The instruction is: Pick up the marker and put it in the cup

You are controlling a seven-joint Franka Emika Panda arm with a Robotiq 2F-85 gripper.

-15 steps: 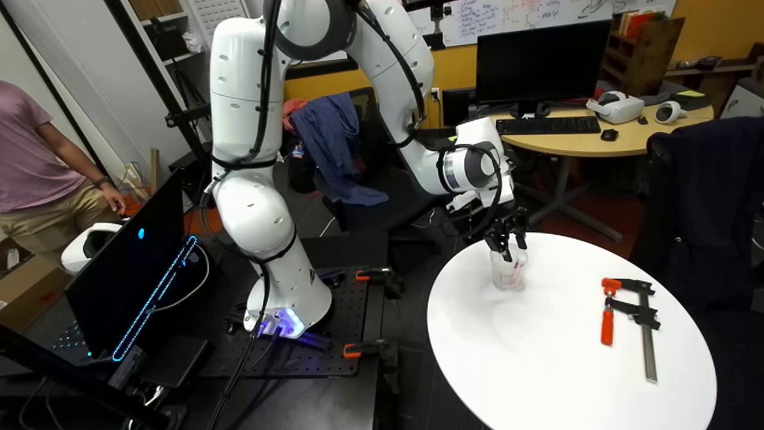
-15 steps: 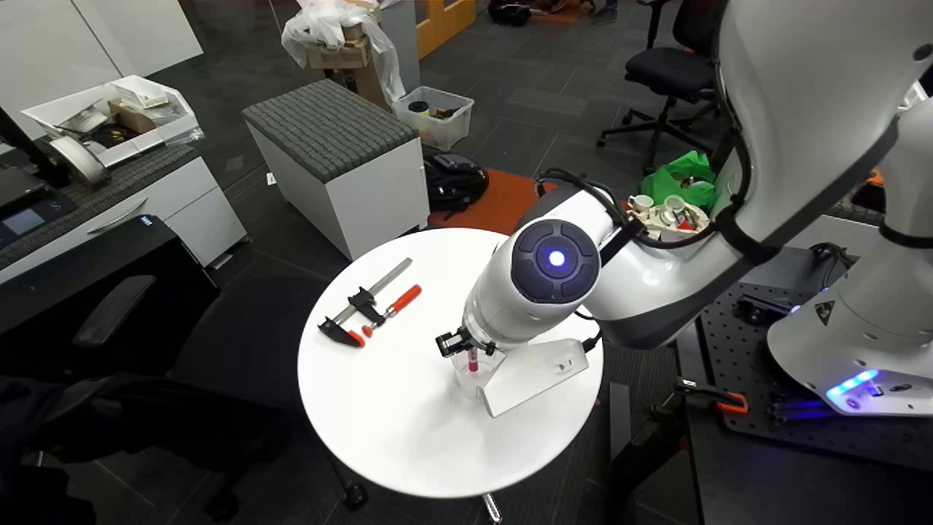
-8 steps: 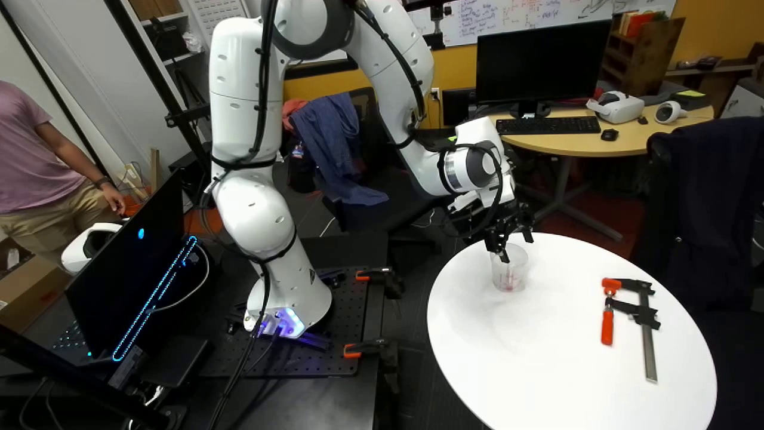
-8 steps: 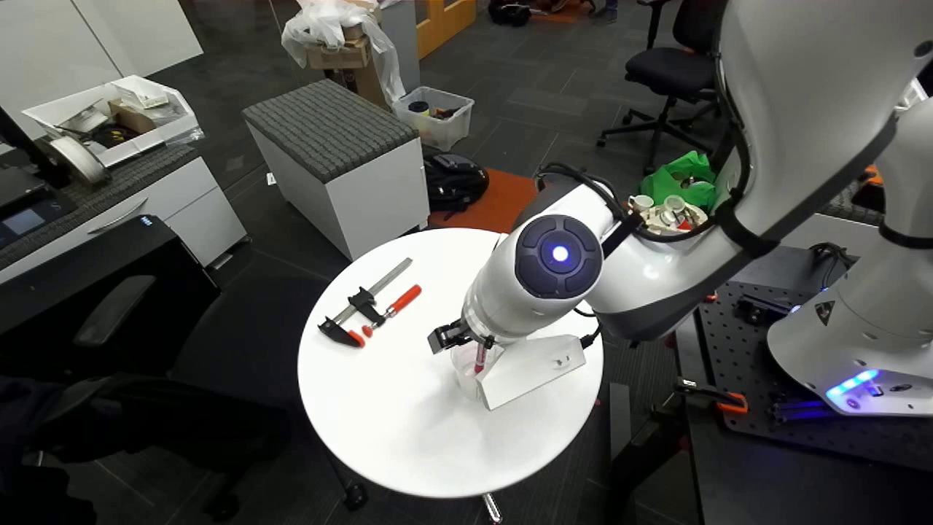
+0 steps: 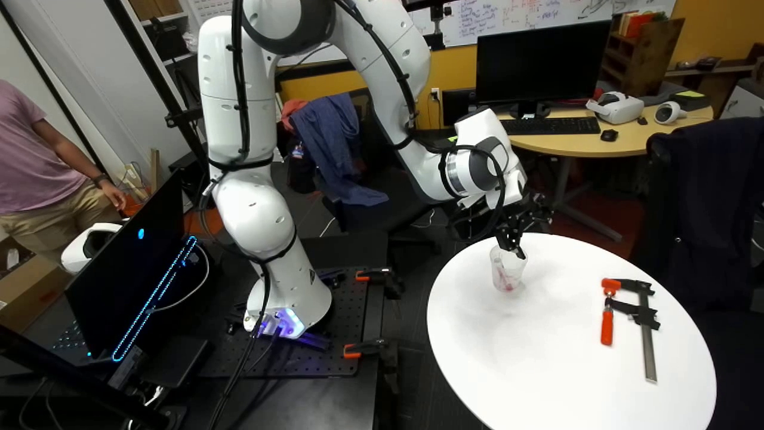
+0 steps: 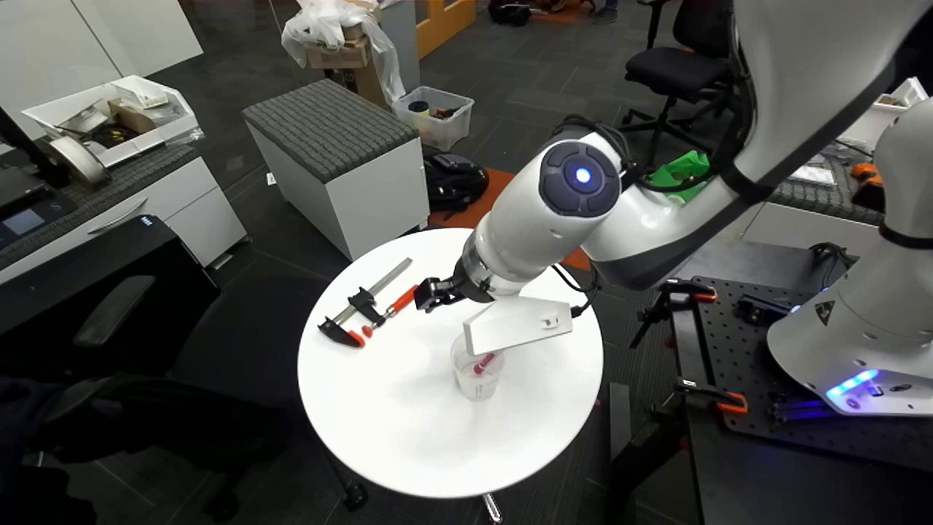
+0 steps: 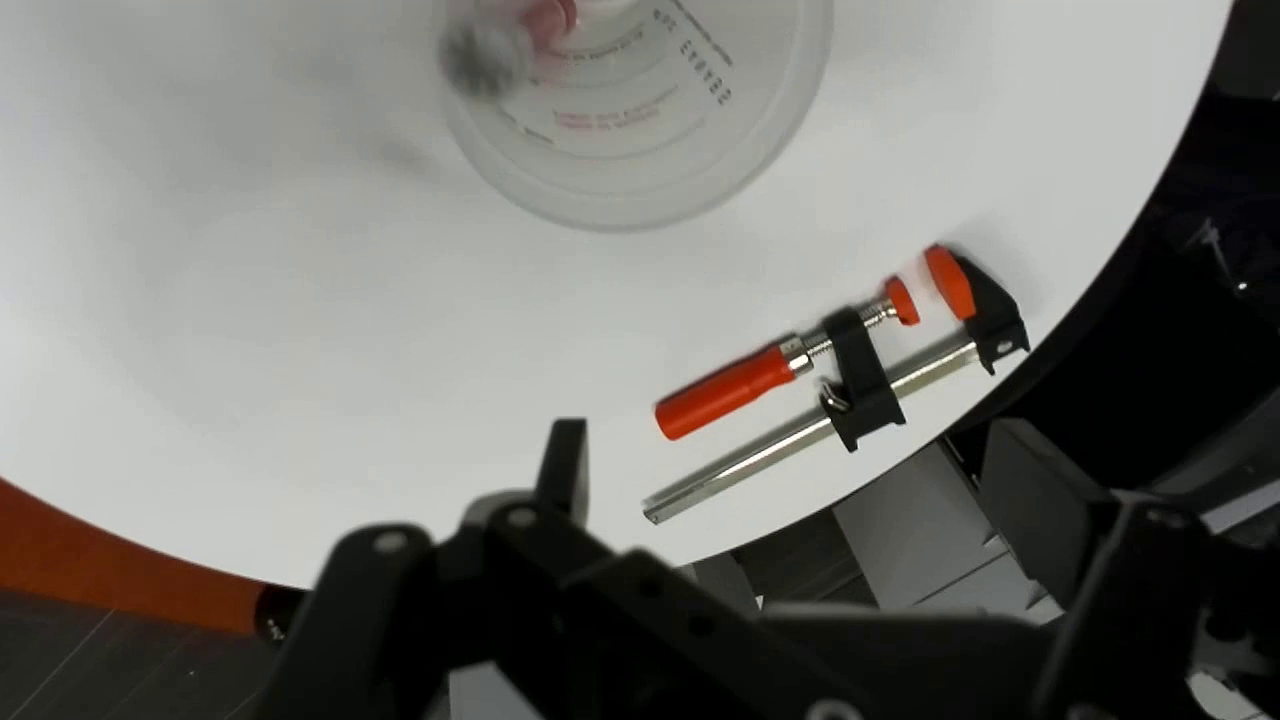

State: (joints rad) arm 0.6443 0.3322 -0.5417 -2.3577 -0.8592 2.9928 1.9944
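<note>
The clear plastic cup (image 5: 510, 266) stands upright on the white round table (image 5: 555, 370); it also shows in an exterior view (image 6: 477, 388) and at the top of the wrist view (image 7: 640, 190). The red marker (image 6: 484, 363) is inside the cup, leaning against its wall. In the wrist view the marker (image 7: 548, 22) has a blurred whitish-grey end and is cut off by the frame's top edge. My gripper (image 7: 800, 460) is open with nothing between its fingers. It is above and beside the cup, apart from it, in one exterior view (image 5: 533, 237) (image 6: 431, 295).
A red-and-black clamp (image 5: 644, 328) lies on the table, partly below the gripper in the wrist view (image 7: 860, 385). A desk with a monitor (image 5: 540, 65) stands behind the table. Dark chairs (image 6: 240, 350) stand close to the table's edge.
My gripper has opened and let go of the marker, then moved up and away from the cup. The marker has gone from upright to leaning inside the cup.
</note>
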